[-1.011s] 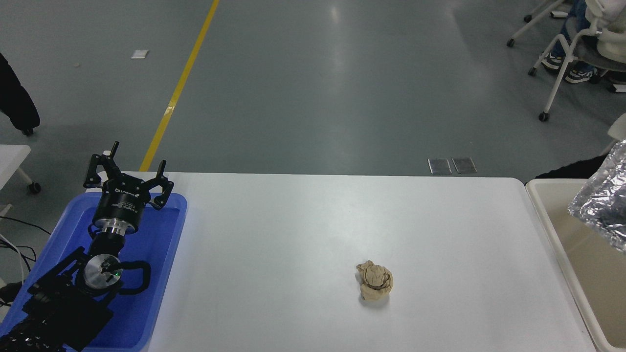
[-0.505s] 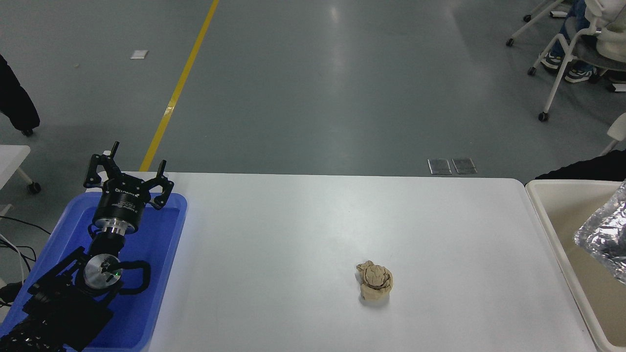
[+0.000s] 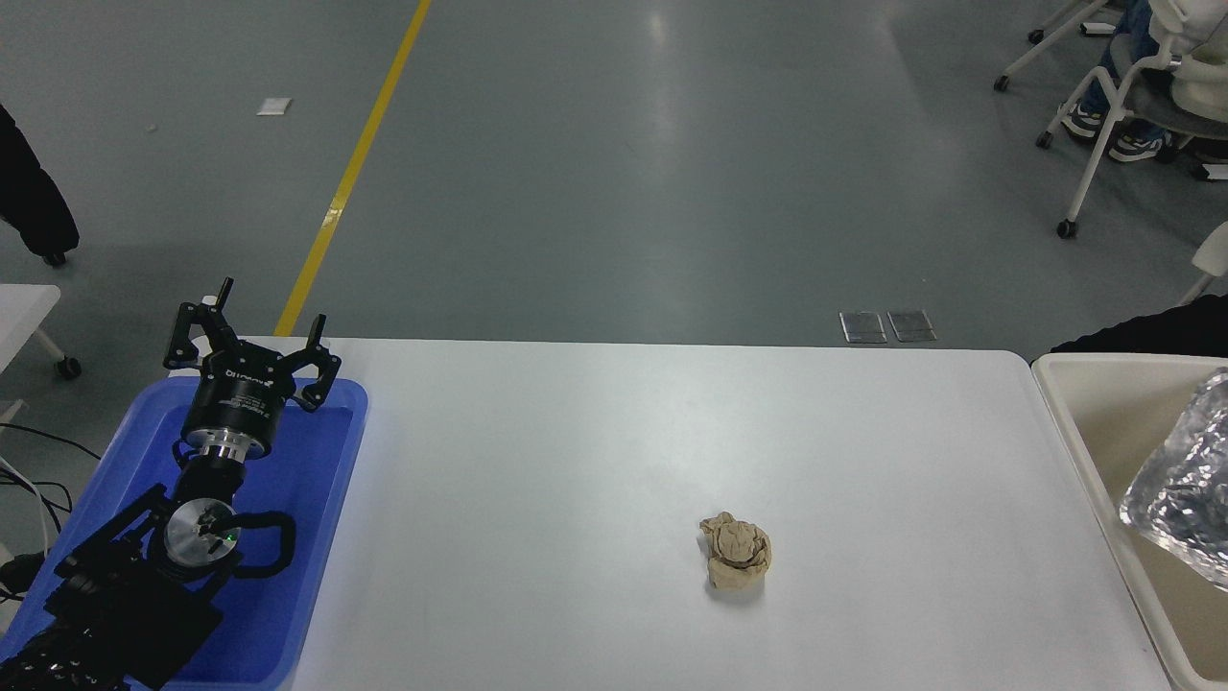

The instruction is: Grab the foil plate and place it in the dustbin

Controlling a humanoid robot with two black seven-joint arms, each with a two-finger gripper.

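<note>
The foil plate (image 3: 1182,488), crinkled and shiny silver, shows at the right edge of the head view, tilted and slightly blurred, over the inside of the cream dustbin (image 3: 1122,361); part of it is cut off by the picture's edge. No gripper shows on it, and the right arm is out of view. My left gripper (image 3: 271,307) is parked at the lower left above the blue tray (image 3: 321,499), its fingers spread open and holding nothing.
A small crumpled tan paper ball (image 3: 735,550) lies on the white table (image 3: 576,461), right of centre near the front. The dustbin stands against the table's right end. Wheeled chairs (image 3: 1118,106) and a seated person's legs are at the top right.
The foil plate has dropped lower, from above the dustbin's far rim down into the bin's opening. The left arm and the paper ball have not moved.
</note>
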